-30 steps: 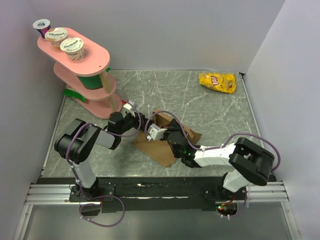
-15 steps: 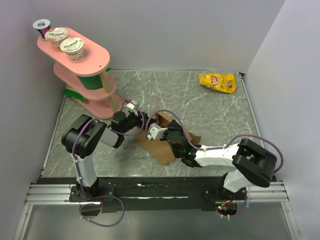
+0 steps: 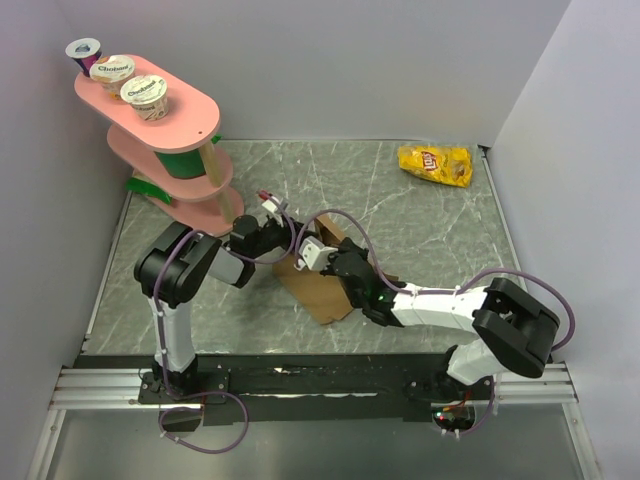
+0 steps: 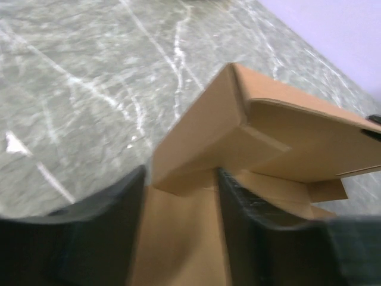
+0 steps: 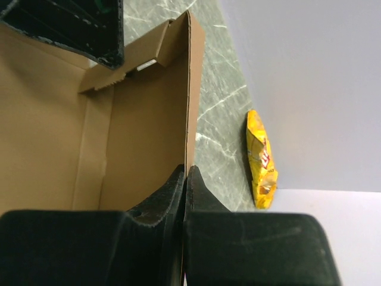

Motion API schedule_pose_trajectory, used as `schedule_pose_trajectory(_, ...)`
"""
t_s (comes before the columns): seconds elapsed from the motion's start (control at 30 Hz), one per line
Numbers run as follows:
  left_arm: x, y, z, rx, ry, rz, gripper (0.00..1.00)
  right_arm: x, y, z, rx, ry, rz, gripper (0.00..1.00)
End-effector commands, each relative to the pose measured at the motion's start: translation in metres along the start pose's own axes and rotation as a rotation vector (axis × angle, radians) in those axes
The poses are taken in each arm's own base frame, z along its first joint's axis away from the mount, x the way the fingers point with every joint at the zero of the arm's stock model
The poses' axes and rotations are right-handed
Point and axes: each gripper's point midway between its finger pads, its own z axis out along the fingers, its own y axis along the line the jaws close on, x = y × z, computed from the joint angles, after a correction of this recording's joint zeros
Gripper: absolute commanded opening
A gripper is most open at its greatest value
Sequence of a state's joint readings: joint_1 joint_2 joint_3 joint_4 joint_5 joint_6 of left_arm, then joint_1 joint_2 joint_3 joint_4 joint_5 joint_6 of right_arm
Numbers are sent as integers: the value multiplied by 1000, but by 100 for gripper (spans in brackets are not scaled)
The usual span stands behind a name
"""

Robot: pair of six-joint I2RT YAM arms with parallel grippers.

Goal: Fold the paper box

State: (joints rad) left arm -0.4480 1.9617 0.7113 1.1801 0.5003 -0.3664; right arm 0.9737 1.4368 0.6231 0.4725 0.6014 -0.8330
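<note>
The paper box, plain brown cardboard and partly folded, lies at the table's middle with one wall raised. My right gripper is shut on the top edge of that raised wall; in the right wrist view the fingers pinch the cardboard edge of the box. My left gripper reaches in from the left at the box's corner. In the left wrist view its jaws stand apart, with a cardboard flap of the box filling the gap between them. Whether the pads press on it does not show.
A yellow chip bag lies at the back right corner, also in the right wrist view. A pink three-tier shelf with yogurt cups stands at the back left. White walls enclose the marbled table.
My left gripper has moved right onto the box's corner and its jaws have narrowed. The right gripper has turned slightly, and the box has drawn in.
</note>
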Motion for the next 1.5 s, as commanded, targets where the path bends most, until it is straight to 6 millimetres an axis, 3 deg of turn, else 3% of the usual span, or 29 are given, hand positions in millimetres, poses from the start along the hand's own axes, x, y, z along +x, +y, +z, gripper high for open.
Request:
schedule_pose_trajectory(0.0,-45,-34,20,134,-127,43,50,-6,56,-4,-255,-66,26,0)
schedule_pose_trajectory(0.1,-44,-37,23,151,-130,36,40,-7,57,-3,-263,-69,37,0)
schedule_pose_trajectory(0.2,-41,-38,27,158,-123,21,44,-7,56,-4,-268,-70,49,0)
schedule_pose_trajectory(0.23,-41,-37,28,154,-120,17,50,-7,56,-4,-271,-70,57,0)
schedule_pose_trajectory(0.27,-39,-37,29,152,-116,10,68,-7,54,-5,-271,-73,66,0)
schedule_pose_trajectory(0.37,-38,-33,28,136,-117,-3,88,-6,54,-6,-289,-68,83,0)
schedule_pose_trajectory(0.5,-36,-32,27,128,-101,1,98,-6,56,-9,-332,-70,103,0)
schedule_pose_trajectory(0.67,-36,-22,22,102,-84,10,93,-7,53,-8,-348,-76,129,0)
schedule_pose_trajectory(0.8,-39,-26,13,103,-97,17,88,-10,51,-8,-375,-87,167,0)
schedule_pose_trajectory(0.9,-39,-34,-6,96,-107,12,99,-12,48,-7,-411,-88,200,0)
schedule_pose_trajectory(1.0,-49,-44,-22,95,-130,24,96,-9,41,-1,-405,-71,210,0)
schedule_pose_trajectory(1.03,-37,-43,-29,79,-91,6,96,-7,40,1,-398,-66,205,0)
schedule_pose_trajectory(1.1,-38,-45,-36,68,-77,25,96,-5,33,6,-376,-65,211,0)
schedule_pose_trajectory(1.17,-25,-45,-46,52,-41,21,96,-3,31,9,-370,-69,207,0)
schedule_pose_trajectory(1.2,-30,-48,-50,48,-48,31,96,-3,27,12,-360,-75,212,0)
schedule_pose_trajectory(1.27,-18,-44,-61,7,-6,26,96,-5,25,16,-363,-89,202,0)
schedule_pose_trajectory(1.4,-28,-51,-82,-18,-19,49,96,5,14,26,-376,-69,231,0)
schedule_pose_trajectory(1.47,-31,-42,-87,-56,-2,55,96,7,11,29,-378,-73,235,0)
